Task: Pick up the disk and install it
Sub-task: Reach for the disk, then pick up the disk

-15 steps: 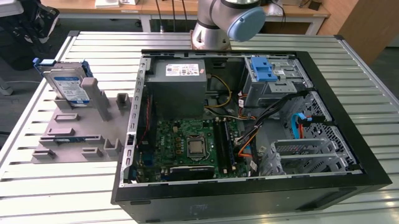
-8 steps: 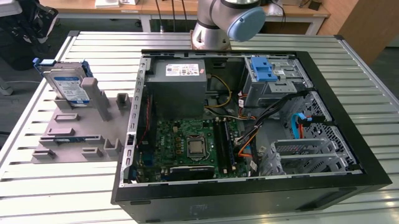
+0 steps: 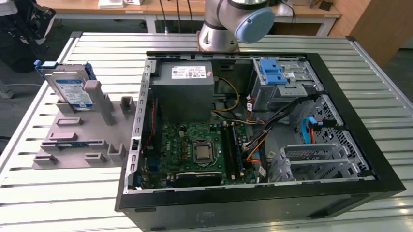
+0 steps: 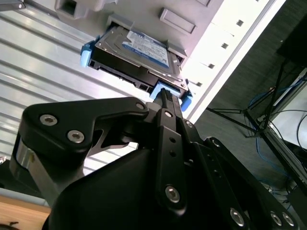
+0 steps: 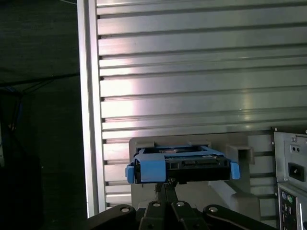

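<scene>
Your disk [image 3: 69,87] stands on edge in a slot at the far corner of the grey holder [image 3: 77,140], which lies on the slatted metal table [image 3: 65,193] at the exterior view's left, just beside the open computer case [image 3: 258,212]. The disk's label faces outward and its blue carrier frame runs along the edges. In both wrist views your gripper [image 5: 166,182] points straight at the disk [image 5: 180,165], and the fingers are drawn together with no gap showing between them. Their tips hover some way above the disk and its carrier. The tips do not touch the frame or pinch any part of it. In the second wrist view the gripper [image 4: 165,96] is still short of the blue edge between two bits of the carrier, and the disk [image 4: 139,48] lies in the holder with its label turned to the light. Inside the case you can see the grey power supply box [image 3: 184,92] with its white sticker, the green motherboard [image 3: 200,150] nearer the camera, and a light-blue latch piece [image 3: 271,72] on the drive cage toward the exterior view's right. The arm's base [image 3: 226,24] rises behind the case at the table's far side.
</scene>
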Controlling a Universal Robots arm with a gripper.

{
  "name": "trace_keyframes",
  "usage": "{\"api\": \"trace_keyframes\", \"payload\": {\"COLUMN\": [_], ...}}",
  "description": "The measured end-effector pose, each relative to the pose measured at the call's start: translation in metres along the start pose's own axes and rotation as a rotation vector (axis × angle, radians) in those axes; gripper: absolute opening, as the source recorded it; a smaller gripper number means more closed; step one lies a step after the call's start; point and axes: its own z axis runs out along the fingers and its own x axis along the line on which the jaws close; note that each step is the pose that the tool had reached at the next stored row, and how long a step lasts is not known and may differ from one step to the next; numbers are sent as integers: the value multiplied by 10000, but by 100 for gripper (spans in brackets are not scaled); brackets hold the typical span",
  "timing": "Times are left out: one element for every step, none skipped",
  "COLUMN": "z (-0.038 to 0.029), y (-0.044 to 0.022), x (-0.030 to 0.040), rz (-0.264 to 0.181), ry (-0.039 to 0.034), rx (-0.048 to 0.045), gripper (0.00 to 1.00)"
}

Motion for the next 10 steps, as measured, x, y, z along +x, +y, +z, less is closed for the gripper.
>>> {"api": "trace_keyframes", "payload": {"z": [0, 0, 0, 1, 1, 1, 1, 1, 0, 1], "y": [3, 5, 5, 6, 6, 6, 7, 7, 7, 7], "x": [4, 7, 7, 7, 8, 8, 9, 9, 9, 10], "rz": [0, 0, 0, 0, 0, 0, 0, 0, 0, 0], "ry": [0, 1, 0, 0, 0, 1, 1, 1, 1, 1], "rx": [0, 0, 0, 0, 0, 0, 0, 0, 1, 1], "gripper": [11, 11, 11, 11, 11, 11, 11, 11, 11, 11]}}
